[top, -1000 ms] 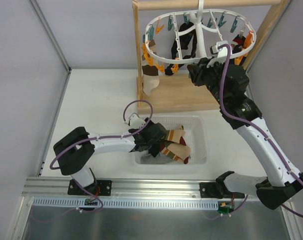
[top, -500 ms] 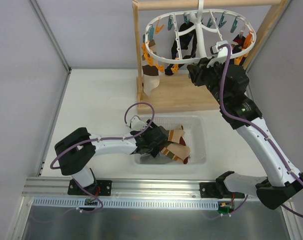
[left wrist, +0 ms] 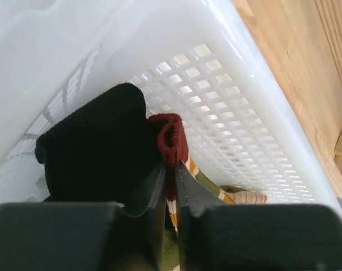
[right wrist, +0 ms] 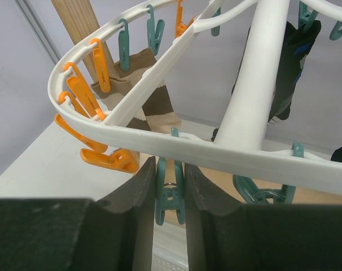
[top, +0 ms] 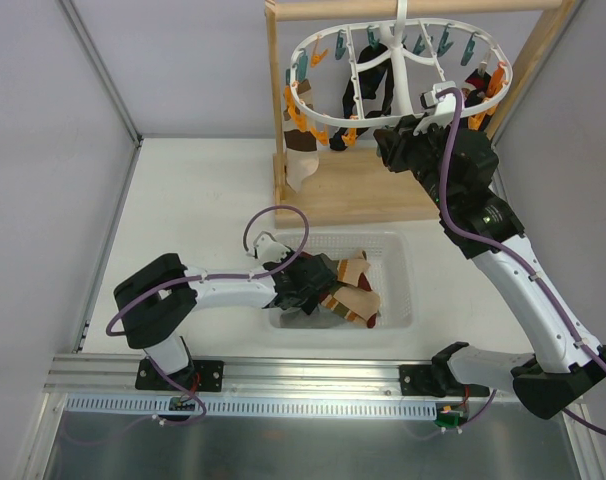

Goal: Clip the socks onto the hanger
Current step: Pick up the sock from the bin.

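Note:
Down in the white mesh basket (top: pixel 398 242), my left gripper (top: pixel 305 282) (left wrist: pixel 171 167) is shut on the dark red cuff of a striped sock (left wrist: pixel 171 135). A black sock (left wrist: pixel 97 141) lies to its left and more socks (top: pixel 351 290) to its right. The white oval hanger (top: pixel 393 75) (right wrist: pixel 216 155) hangs from the wooden stand. My right gripper (top: pixel 388 150) (right wrist: pixel 170 176) is under its near rim, shut on a teal clothespin (right wrist: pixel 170 195). A brown-and-cream striped sock (top: pixel 303 160) (right wrist: pixel 154 107) and a black sock (top: pixel 378 95) (right wrist: pixel 289 62) hang clipped to the hanger.
The wooden stand (top: pixel 358 190) has a flat base behind the basket and posts at either side. Orange clothespins (right wrist: pixel 112 160) dangle left of the right gripper. Grey walls enclose the table (top: pixel 193 200) on the left and the back.
My left gripper has gone from open to shut, pinching the dark red cuff in the basket, and sits at about the same height. The right arm has not moved.

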Available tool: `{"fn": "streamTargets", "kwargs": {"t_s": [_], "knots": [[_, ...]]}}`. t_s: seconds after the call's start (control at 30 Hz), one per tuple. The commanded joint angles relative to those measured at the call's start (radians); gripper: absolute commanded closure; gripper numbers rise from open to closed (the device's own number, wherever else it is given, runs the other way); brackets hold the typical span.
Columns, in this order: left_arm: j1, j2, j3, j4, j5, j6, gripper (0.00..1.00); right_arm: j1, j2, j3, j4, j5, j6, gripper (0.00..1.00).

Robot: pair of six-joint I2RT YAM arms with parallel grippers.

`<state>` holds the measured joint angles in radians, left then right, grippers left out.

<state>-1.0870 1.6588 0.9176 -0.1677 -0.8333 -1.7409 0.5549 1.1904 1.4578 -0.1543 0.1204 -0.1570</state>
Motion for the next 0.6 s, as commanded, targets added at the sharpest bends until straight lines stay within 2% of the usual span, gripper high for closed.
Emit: {"fn": "streamTargets", "kwargs": {"t_s": [0.0, 0.03, 0.17, 0.33, 0.37, 0.4, 0.43, 0.47, 0.5, 0.57], "knots": [[-0.005, -0.013, 0.029, -0.013, -0.089, 0.001, 0.94, 0.002, -0.015, -0.008, -0.001, -0.021, 0.013, 0.99], [-0.007, -0.017, 0.029, -0.012, -0.086, 0.007, 1.0, 0.0, -0.014, -0.007, -0.001, -0.021, 0.013, 0.99], [-0.007, -0.062, 0.035, -0.01, -0.084, 0.107, 1.0, 0.002, -0.011, -0.007, -0.001, -0.024, 0.019, 0.99], [-0.008, -0.198, 0.027, 0.037, -0.084, 0.464, 1.0, 0.0, -0.008, -0.004, -0.008, -0.037, 0.03, 0.99], [-0.007, -0.249, 0.006, 0.133, -0.061, 0.624, 1.0, -0.003, -0.009, -0.004, -0.008, -0.036, 0.034, 0.99], [-0.005, -0.275, -0.011, 0.193, -0.038, 0.709, 1.0, -0.003, -0.008, -0.004, -0.008, -0.036, 0.039, 0.99], [-0.004, -0.301, -0.031, 0.276, 0.015, 0.816, 1.0, -0.006, -0.008, -0.004, -0.008, -0.042, 0.042, 0.99], [0.001, -0.324, -0.067, 0.436, 0.078, 0.998, 1.0, -0.009, -0.009, -0.005, -0.01, -0.048, 0.05, 0.99], [0.015, -0.364, -0.074, 0.473, 0.215, 1.047, 1.0, -0.01, -0.009, -0.004, -0.013, -0.051, 0.053, 0.99], [0.041, -0.39, -0.062, 0.478, 0.374, 1.16, 1.0, -0.022, -0.011, -0.002, -0.011, -0.068, 0.066, 0.99]]}}
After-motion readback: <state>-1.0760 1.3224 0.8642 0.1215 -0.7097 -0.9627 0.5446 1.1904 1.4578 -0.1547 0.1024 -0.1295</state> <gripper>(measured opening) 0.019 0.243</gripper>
